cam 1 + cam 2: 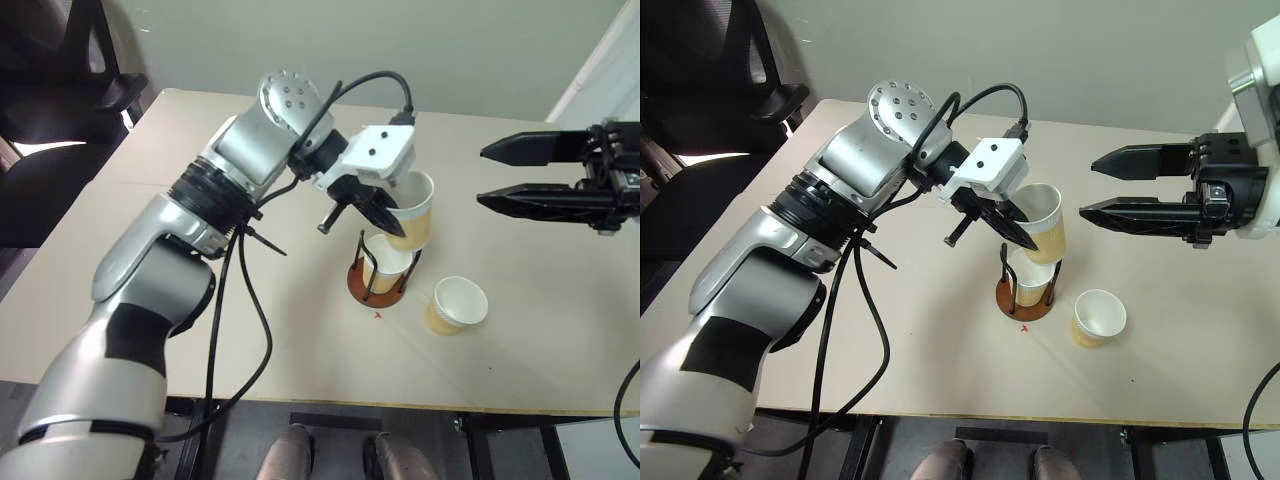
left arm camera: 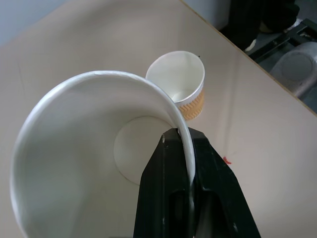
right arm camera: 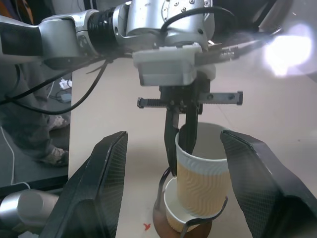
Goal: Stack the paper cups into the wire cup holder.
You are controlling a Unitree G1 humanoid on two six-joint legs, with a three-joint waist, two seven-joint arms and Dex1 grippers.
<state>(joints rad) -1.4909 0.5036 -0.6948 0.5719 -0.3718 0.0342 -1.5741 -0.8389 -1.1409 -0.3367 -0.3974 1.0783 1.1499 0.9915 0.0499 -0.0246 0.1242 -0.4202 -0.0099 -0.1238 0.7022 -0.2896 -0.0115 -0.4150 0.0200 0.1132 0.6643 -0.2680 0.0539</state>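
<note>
My left gripper (image 1: 385, 208) is shut on the rim of a tan paper cup (image 1: 414, 215), one finger inside and one outside. It holds the cup tilted just above the wire cup holder (image 1: 361, 289). Another cup (image 1: 389, 263) sits inside the holder between the wire arches. A third cup (image 1: 458, 304) stands upright on the table just right of the holder. In the left wrist view the held cup (image 2: 74, 163) is in front, with the loose cup (image 2: 181, 79) behind it. My right gripper (image 1: 484, 176) hovers open to the right, pointing at the held cup, with nothing between its fingers.
The beige table (image 1: 150, 240) has bare room to the left and in front of the holder. A small red mark (image 1: 378, 316) lies by the holder's base. A black chair (image 1: 60, 70) stands past the table's far left corner.
</note>
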